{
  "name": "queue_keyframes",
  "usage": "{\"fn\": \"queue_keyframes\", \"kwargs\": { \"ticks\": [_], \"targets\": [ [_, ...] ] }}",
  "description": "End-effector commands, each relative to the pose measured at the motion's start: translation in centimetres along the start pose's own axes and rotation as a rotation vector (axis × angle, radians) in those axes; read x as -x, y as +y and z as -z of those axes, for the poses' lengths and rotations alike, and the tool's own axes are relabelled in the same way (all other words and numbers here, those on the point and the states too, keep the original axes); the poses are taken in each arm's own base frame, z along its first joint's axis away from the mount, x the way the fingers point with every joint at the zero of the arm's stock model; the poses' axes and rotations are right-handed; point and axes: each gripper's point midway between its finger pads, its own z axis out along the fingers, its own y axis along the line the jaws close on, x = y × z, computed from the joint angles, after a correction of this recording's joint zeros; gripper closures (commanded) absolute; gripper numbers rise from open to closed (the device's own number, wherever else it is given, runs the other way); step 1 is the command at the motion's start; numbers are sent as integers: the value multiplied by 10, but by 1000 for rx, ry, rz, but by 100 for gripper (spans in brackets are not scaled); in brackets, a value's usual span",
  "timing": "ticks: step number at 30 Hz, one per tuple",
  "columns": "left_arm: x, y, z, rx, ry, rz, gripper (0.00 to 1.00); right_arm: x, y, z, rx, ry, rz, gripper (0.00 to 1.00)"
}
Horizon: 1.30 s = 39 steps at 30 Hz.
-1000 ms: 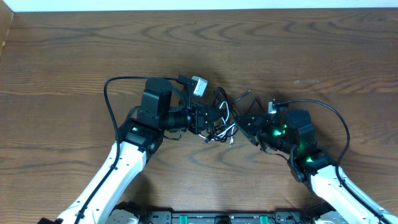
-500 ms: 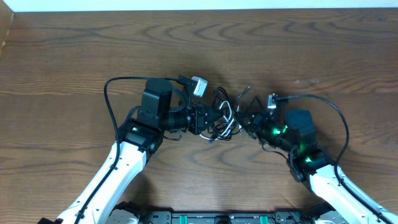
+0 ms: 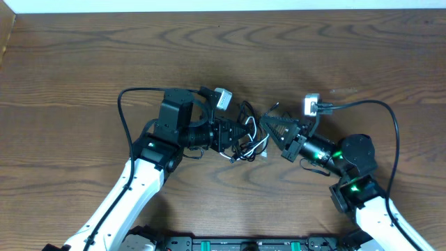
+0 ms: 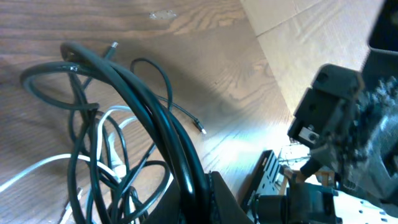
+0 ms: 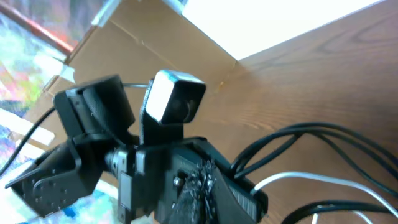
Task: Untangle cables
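The cables [image 3: 249, 137] hang as a small tangle of black cords and one white cord above the table's centre, between my two grippers. My left gripper [image 3: 233, 134] comes in from the left and is shut on a bundle of black cords [image 4: 143, 99], which run up from between its jaws [image 4: 196, 182]. The white cord [image 4: 115, 115] loops beside that bundle. My right gripper [image 3: 273, 124] points left at the tangle's right edge. Its pads [image 5: 205, 180] are pressed together, and no cord shows between them. Black cords [image 5: 323, 134] and the white cord [image 5: 311, 179] run just to its left.
The wooden table [image 3: 104, 63] extends all around the tangle. Thick black arm wires arc over the left arm [image 3: 125, 104] and the right arm [image 3: 380, 108]. The left arm's camera [image 5: 177, 99] sits close ahead of my right gripper. Cardboard [image 4: 298, 37] stands beyond the table.
My right arm has swung out to the right and turned its gripper leftward and slightly up toward the tangle; its jaws have closed. The left gripper has kept its hold and place.
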Motion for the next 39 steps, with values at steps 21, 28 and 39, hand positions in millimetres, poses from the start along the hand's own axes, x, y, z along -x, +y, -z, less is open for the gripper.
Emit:
{"fn": "queue_keyframes", "kwargs": {
  "ticks": [21,28,39],
  "targets": [
    [9,10,2,64,-32,-7,92,-72,-102,21,-478,124,-591,79],
    [9,10,2,64,-32,-8,92,-75,-106,3,-412,148,-634,81],
    [9,10,2,64,-31,-7,92,-88,-115,-12,-419,147,-699,81]
  ]
}}
